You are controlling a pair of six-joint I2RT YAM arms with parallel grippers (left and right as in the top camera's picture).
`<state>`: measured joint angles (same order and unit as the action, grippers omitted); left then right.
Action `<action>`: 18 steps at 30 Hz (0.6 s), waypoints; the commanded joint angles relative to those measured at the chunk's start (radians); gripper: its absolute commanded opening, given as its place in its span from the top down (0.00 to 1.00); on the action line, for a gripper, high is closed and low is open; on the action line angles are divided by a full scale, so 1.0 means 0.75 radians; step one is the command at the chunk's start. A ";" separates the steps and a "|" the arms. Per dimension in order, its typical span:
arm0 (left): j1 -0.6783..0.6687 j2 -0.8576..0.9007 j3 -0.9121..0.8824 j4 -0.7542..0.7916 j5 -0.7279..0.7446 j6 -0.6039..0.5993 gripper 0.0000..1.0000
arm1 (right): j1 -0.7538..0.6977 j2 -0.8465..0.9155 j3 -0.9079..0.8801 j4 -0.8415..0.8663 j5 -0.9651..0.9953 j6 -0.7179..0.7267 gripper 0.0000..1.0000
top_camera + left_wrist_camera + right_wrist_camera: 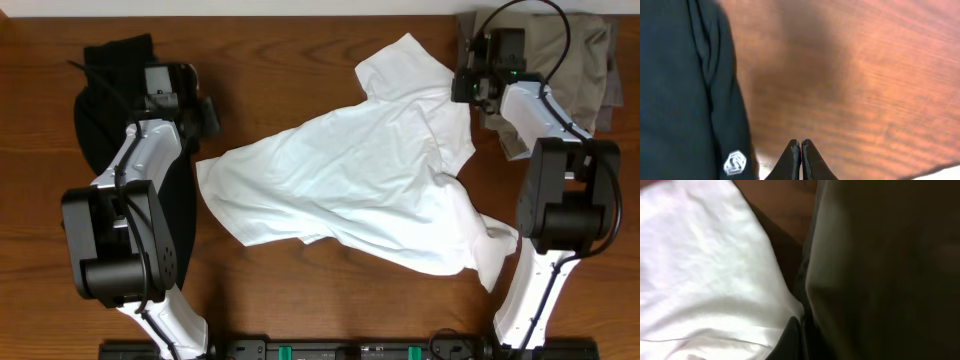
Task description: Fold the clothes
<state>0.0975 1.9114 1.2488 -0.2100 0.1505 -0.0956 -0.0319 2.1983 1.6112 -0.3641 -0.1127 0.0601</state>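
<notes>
Wooden table [290, 70] under rumpled white T-shirt [350, 190] (both pairs of jaws pressed together)

No readable words or numbers. One sign: small white hexagonal emblem [735, 162] printed on black fabric garment [680, 90], close to its edge; inner mark illegible.

A rumpled white T-shirt [350, 180] lies spread in the centre, black garment [112, 55] at left, khaki piece [585, 45] top right.
</notes>
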 commanded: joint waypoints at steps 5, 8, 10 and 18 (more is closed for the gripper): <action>0.006 0.005 0.027 -0.237 -0.006 0.016 0.94 | -0.030 -0.153 0.034 -0.030 -0.015 -0.018 0.99; 0.006 0.005 0.027 -0.402 -0.007 0.012 0.69 | -0.030 -0.156 0.034 -0.045 -0.015 -0.022 0.99; 0.006 0.005 0.027 -0.488 -0.007 -0.006 0.51 | -0.030 -0.156 0.033 -0.056 -0.015 -0.022 0.99; 0.006 0.022 0.001 -0.500 -0.007 -0.027 0.34 | -0.027 -0.156 0.033 -0.085 -0.015 -0.022 0.99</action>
<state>0.0975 1.9114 1.2572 -0.5919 0.1505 -0.1085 -0.0322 2.1025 1.6196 -0.4232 -0.1196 0.0563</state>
